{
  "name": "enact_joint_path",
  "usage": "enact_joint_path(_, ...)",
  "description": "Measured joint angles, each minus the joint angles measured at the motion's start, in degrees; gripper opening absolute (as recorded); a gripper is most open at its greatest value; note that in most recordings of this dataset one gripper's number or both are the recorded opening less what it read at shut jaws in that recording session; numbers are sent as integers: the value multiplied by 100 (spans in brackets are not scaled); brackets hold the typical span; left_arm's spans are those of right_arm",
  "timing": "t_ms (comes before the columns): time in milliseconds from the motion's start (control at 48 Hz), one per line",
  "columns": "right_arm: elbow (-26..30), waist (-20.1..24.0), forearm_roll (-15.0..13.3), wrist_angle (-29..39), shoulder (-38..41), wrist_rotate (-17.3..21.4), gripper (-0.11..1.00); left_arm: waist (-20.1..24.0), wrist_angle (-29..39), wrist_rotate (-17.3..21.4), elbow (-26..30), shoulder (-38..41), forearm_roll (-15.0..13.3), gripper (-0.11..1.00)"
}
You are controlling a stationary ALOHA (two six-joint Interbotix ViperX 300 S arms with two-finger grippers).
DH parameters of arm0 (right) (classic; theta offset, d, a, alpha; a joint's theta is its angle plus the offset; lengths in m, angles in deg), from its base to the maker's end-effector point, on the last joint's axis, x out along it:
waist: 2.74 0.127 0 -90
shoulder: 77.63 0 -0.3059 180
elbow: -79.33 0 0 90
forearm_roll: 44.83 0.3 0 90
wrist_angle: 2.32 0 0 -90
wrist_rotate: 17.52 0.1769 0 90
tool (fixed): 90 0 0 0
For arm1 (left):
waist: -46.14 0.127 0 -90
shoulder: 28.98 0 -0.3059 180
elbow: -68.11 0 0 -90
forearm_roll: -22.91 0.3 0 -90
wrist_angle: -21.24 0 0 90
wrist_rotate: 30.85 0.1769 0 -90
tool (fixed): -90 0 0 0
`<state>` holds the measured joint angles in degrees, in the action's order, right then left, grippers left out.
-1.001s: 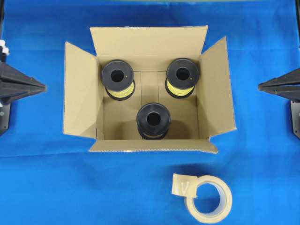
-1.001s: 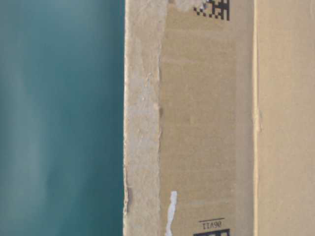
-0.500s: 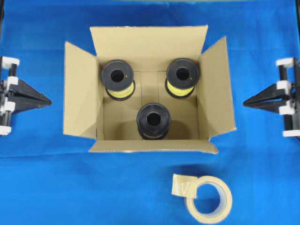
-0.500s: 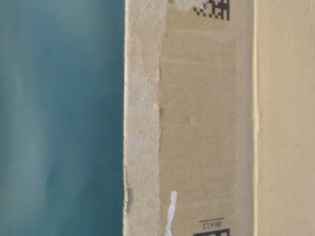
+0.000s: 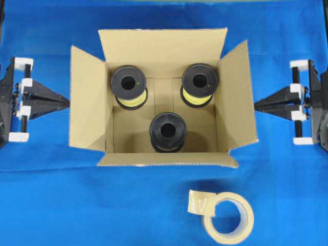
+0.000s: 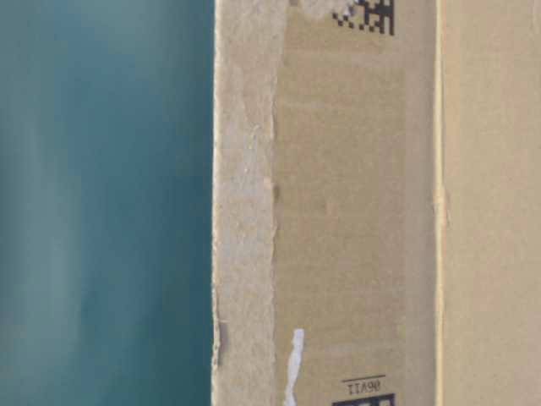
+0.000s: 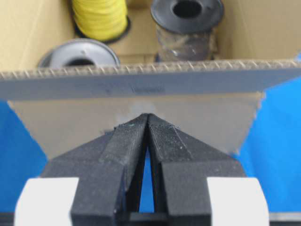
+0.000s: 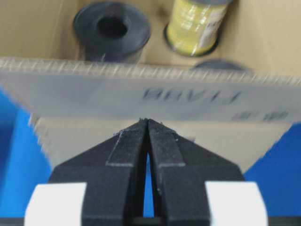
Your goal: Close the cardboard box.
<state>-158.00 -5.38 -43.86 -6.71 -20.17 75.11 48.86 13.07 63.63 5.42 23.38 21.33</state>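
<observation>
Overhead: cardboard box [image 5: 163,97] sits mid-cloth, all four flaps open, three spools [image 5: 167,131] inside, tape roll [image 5: 228,217] near its front. Left gripper [image 5: 65,102] and right gripper [image 5: 257,105] are at the side flaps' outer edges. Table-level: box wall only. Wrist views: both jaws together, tips at the flaps.

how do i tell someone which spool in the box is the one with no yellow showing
Start at the open cardboard box on the blue cloth. Three black-topped spools stand inside; take the lone near one, toward the tape roll. The two far ones show yellow thread.
</observation>
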Motion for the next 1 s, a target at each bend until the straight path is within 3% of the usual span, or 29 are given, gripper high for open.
enact_joint_path(313, 457, -88, -9, -914, 1011, -9, 0, 211, -563, 316, 633, 1046, 0, 0)
enact_joint_path(542, 888, -97, -9, -1187, 1819, -9, 0, 220, -923, 316, 1107, 2048, 0, 0)
enact_joint_path(1001, 1406, -141, 9, -1477, 3349, -9, 0, 229, -949, 299, 1978, 3806, 0, 0)
